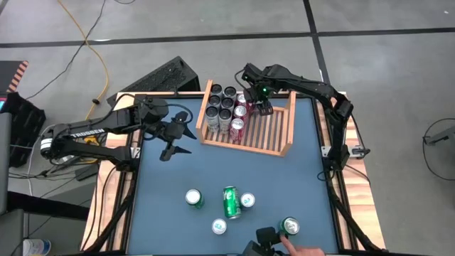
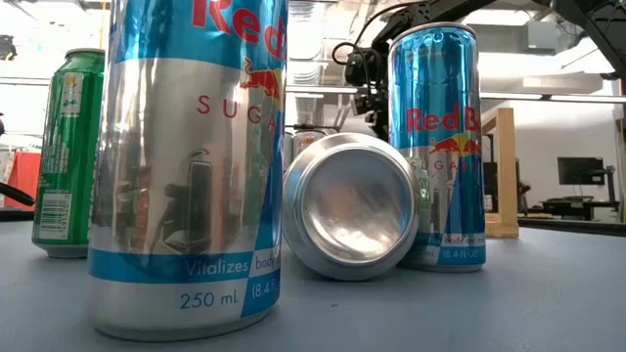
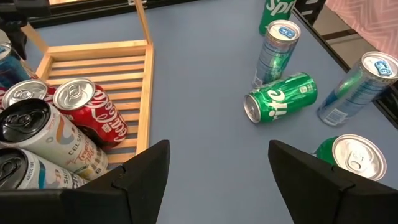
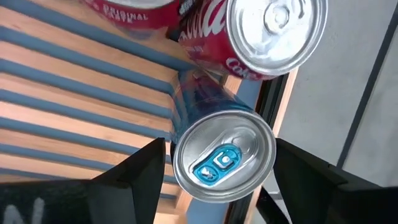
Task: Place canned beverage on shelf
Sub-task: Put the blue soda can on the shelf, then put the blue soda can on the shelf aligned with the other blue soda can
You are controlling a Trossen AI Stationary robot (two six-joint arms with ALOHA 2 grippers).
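While my right gripper (image 4: pixel 214 165) hung over the far corner of the shelf (image 1: pixel 284 128), its fingers stood apart on either side of a blue-tabbed silver can (image 4: pixel 222 158), straddling the top without clearly pressing on it. I judged that can as good as delivered, standing upright on the slats by the back wall, just beside a red cola can (image 4: pixel 273 34).

My left gripper (image 3: pixel 217 180) was open and empty, held above the blue table (image 1: pixel 234 171) just off the shelf's left wall.

Nearest the front edge of the table, the stock not yet placed waited: a green can lying on its side (image 1: pixel 231 202), with upright cans around it (image 1: pixel 193 198), (image 1: pixel 247 201), (image 1: pixel 219 226), and another green can (image 1: pixel 290 226) at the very edge, where a person's hand (image 1: pixel 304 250) reached in beside it.

Farther back, the shelf carried a cluster of cans (image 1: pixel 222 108) packed into its left end, dark-topped ones in rows and red ones next to them. The right half of the slatted base was bare.

So I reckoned the job partly done: about nine cans were shelved, one more was being let go, and five remained on the table, well apart from the shelf. The lying green can would need righting or a sideways grasp.
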